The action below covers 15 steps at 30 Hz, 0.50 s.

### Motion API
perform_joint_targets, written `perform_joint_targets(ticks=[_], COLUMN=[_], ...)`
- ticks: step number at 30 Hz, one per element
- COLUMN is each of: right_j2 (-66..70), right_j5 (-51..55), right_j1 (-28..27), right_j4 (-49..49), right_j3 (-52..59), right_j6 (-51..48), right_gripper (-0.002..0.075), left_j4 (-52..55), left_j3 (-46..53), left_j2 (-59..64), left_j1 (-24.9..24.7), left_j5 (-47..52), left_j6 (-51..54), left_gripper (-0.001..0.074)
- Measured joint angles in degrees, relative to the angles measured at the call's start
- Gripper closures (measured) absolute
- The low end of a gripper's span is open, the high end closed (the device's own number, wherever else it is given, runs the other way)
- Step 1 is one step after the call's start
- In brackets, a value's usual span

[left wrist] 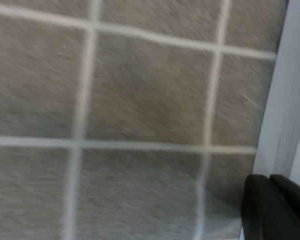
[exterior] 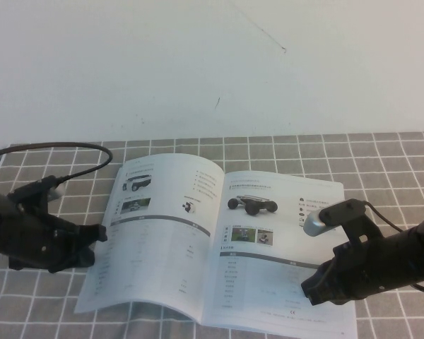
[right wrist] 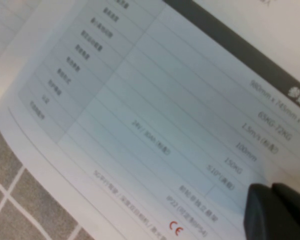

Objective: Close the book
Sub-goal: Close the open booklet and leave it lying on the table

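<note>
A black cable [exterior: 71,152] is seen looped at far left on the grey checked cloth [exterior: 283,152]. The left gripper [exterior: 99,234] is held low at the left, w/ its tip just at the left edge of the book [exterior: 191,233], approx. midway btwn near & far. Its fingers [left wrist: 260,210] are seen pressed together in the wrist view, nothing btwn them, cloth below & the white page edge just beside. The book is laid open at the cloth's centre, w/ vehicle pics & tables printed on both pgs; the left pg is bowed up slightly nr the spine. The right gripper [exterior: 313,292] is held over the near part of the right pg, nr a CE mark [right wrist: 176,231]. Its fingers [right wrist: 262,215] are likewise closed, nothing gripped.
</note>
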Motion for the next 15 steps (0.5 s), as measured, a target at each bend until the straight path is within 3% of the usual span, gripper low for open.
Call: perform_joint_targets(ticks=[5, 15], right_j2=[0.0, 0.0], right_j5=[0.1, 0.4], right_j1=[0.0, 0.0], right_j4=[0.0, 0.0], right_j3=[0.0, 0.0], right_j6=[0.0, 0.0], right_gripper=[0.0729, 0.0729], left_j4=[-9.5, -41.6], left_j3=[0.2, 0.3], left_j2=[0.5, 1.2], left_j1=[0.0, 0.0], left_j5=[5.7, 25.9], left_j6=[7.0, 27.3], left_gripper=[0.0739, 0.0739])
